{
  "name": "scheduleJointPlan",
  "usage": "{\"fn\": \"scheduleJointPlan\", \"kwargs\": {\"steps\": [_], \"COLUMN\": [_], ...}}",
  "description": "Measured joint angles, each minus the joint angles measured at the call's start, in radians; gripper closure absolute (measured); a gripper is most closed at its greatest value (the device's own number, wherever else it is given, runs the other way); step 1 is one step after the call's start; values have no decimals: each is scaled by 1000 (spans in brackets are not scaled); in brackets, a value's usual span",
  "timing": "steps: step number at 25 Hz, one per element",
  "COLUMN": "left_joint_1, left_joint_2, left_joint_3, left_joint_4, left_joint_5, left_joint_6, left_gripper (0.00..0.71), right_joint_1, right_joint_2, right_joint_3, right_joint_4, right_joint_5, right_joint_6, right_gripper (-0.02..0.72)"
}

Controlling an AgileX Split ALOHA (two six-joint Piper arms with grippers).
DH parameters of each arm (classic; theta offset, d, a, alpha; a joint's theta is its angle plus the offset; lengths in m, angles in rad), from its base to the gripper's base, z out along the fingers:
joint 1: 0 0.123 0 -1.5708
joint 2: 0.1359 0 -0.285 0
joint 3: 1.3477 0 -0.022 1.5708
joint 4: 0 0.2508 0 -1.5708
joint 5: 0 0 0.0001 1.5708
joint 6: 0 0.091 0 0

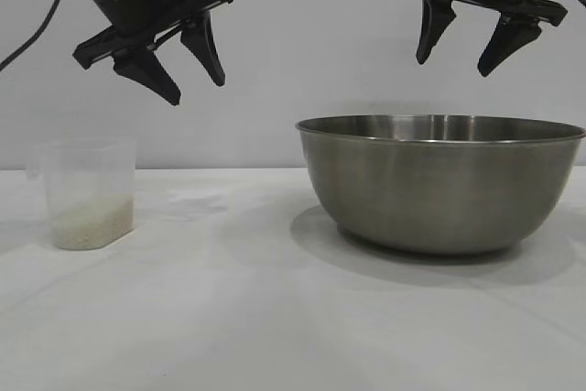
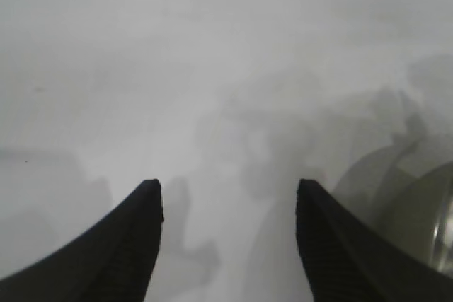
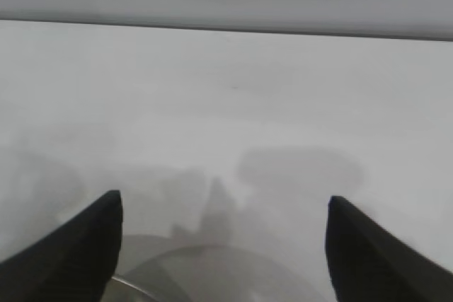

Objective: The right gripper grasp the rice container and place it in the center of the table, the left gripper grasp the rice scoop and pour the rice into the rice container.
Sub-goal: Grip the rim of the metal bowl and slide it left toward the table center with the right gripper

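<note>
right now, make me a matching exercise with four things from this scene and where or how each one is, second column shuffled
Things:
1. rice container
2. rice scoop
3. left gripper
4. right gripper

States:
a. open, in the air above the steel bowl
b. stands on the table at the exterior view's left, pale rice in its bottom
c. open, in the air up and right of the plastic cup
d. big steel bowl at the exterior view's right

Pairs: 1-d, 2-b, 3-c, 4-a

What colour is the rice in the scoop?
Off-white, a pale layer of rice at the rice scoop bottom; exterior view.

Black arms, tapered pointed jaws, cables
</note>
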Motion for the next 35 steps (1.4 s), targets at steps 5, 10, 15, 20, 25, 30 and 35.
{"fn": "scheduleJointPlan", "kwargs": {"steps": [5, 10, 15, 20, 25, 30, 35], "left_joint_1": [0, 0, 0, 0, 0, 0, 0], "left_joint_2": [0, 0, 0, 0, 0, 0, 0], "left_joint_3": [0, 0, 0, 0, 0, 0, 0], "left_joint_4": [0, 0, 0, 0, 0, 0, 0], "left_joint_5": [0, 0, 0, 0, 0, 0, -12], "left_joint_6": [0, 0, 0, 0, 0, 0, 0], "left_gripper": [345, 345, 345, 345, 345, 345, 345], "right_joint_1": [0, 0, 0, 0, -26, -50, -50], "right_joint_2": [0, 0, 0, 0, -30, -59, -65], "right_joint_3": [0, 0, 0, 0, -2, -22, -21], "right_joint_4": [0, 0, 0, 0, -4, -11, -23], "right_joint_5": [5, 5, 6, 47, 142, 305, 461], "right_joint_6": [-2, -2, -2, -2, -4, -9, -14], "right_gripper": [196, 196, 196, 196, 196, 196, 196]}}
